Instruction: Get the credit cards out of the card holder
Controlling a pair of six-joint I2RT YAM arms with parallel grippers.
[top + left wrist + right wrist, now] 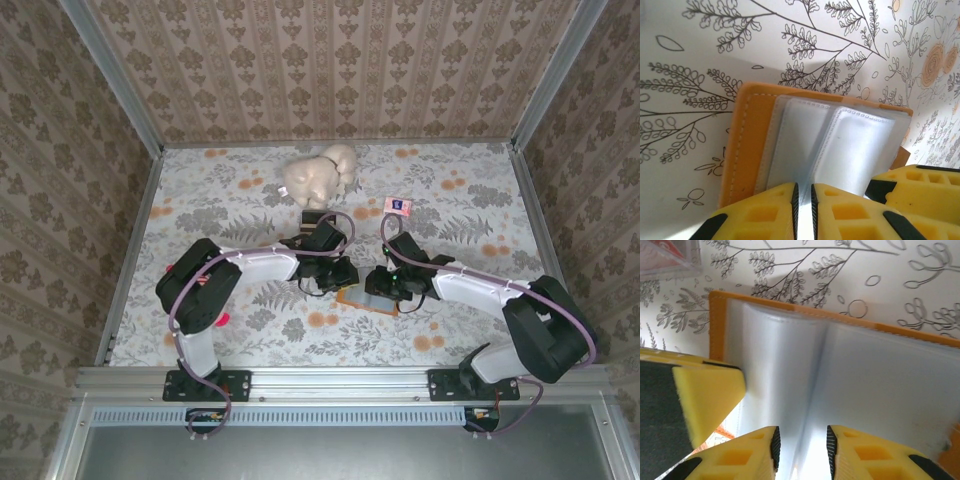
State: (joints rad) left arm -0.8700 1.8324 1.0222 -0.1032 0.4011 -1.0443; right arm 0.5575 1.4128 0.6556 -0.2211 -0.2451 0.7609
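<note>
— My left claw [802, 212] is pinched nearly shut on a grey-blue plastic pocket leaf [800, 145] of the small tan-orange folding card holder [747, 135], which lies open at six o'clock on the floral table [200, 230].
— And the right claw [801, 450]?
— Part open, straddling the leaves from the holder's three o'clock. I judge this is the pocket-spreading step; next I need a card edge. A thin red credit card [662, 252] peeks at eleven o'clock; freed or not, I can't tell.

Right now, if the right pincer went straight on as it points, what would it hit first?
Likely the grey-blue plastic pockets of the tan-orange folding card holder, just beyond its fingertips.
</note>
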